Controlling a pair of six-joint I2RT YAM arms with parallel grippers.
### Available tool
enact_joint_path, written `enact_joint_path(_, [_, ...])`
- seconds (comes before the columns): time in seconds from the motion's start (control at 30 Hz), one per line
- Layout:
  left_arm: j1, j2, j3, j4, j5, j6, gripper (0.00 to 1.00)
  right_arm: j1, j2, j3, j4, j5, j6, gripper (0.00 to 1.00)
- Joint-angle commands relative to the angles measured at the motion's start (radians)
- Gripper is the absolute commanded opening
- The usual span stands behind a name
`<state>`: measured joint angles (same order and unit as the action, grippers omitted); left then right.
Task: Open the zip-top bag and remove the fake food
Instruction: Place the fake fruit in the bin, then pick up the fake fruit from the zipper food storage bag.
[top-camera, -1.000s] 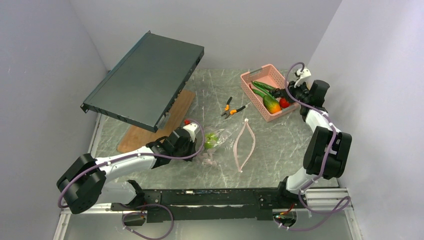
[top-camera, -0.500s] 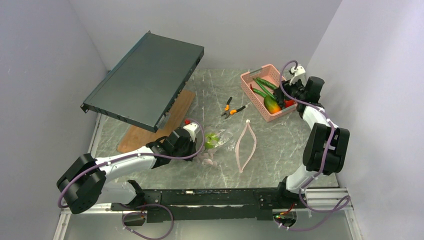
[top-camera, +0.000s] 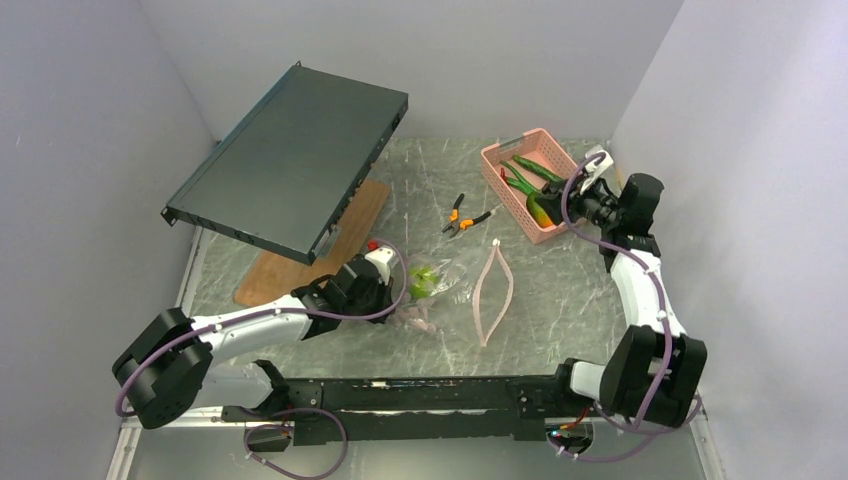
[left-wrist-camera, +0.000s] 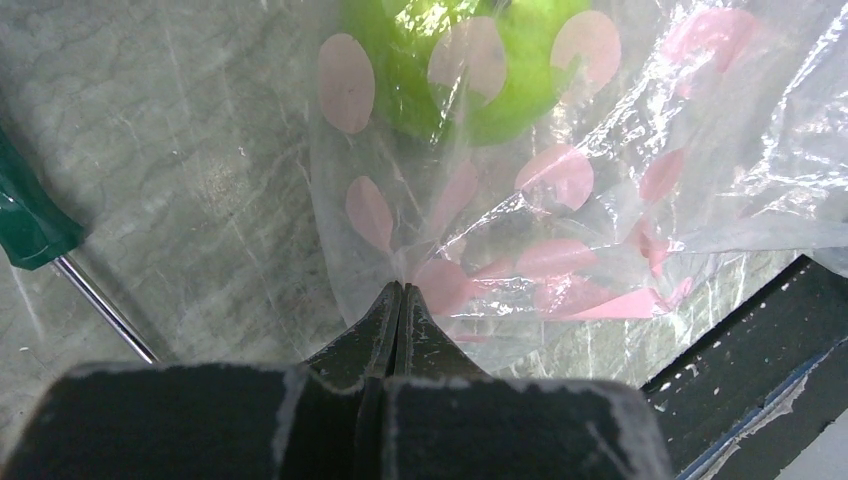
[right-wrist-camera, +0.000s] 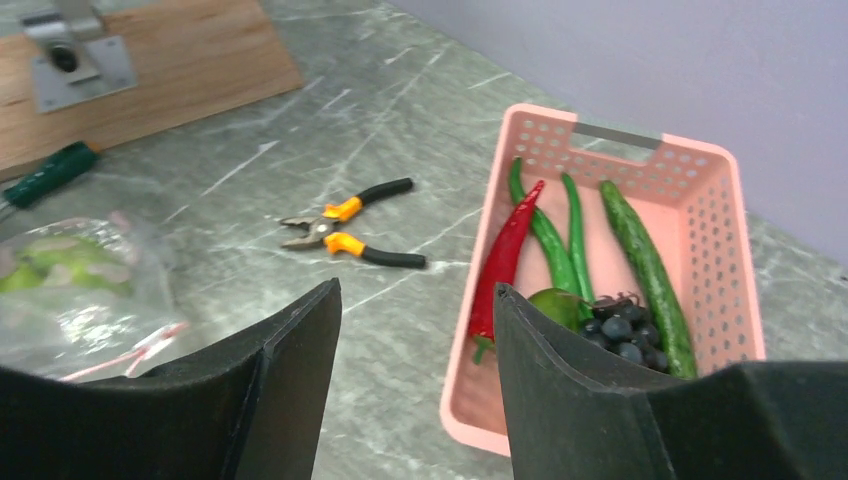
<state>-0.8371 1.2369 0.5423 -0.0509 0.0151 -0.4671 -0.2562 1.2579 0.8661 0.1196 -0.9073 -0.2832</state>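
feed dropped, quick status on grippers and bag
Left gripper shut on bag. Right gripper open, empty, near basket. Apple in bag. Pliers apart from bag.

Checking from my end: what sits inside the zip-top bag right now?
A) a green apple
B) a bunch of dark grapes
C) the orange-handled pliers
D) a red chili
A: the left wrist view shows the green apple through the clear zip-top bag, while the red chili and the grape bunch lie in the pink basket and the pliers rest on the table.
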Motion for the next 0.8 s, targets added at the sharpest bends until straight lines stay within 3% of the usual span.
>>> enact_joint_path(0.0, [0.003,-0.033,-0.020,0.043,0.020,-0.021,0.00,-0.002,-0.087,-0.050,-0.069,-0.144,-0.011,0.59])
enact_joint_path(0.27, [0.003,-0.047,-0.035,0.075,0.021,-0.030,0.00,0.003,-0.204,-0.120,-0.192,-0.273,-0.056,0.58])
enact_joint_path(0.43, [0.004,-0.045,-0.038,0.088,0.029,-0.034,0.00,0.037,-0.249,-0.120,-0.448,-0.375,-0.315,0.57])
enact_joint_path(0.77, [0.003,-0.035,-0.044,0.120,0.049,-0.049,0.00,0.182,-0.269,-0.158,-0.598,-0.287,-0.486,0.50])
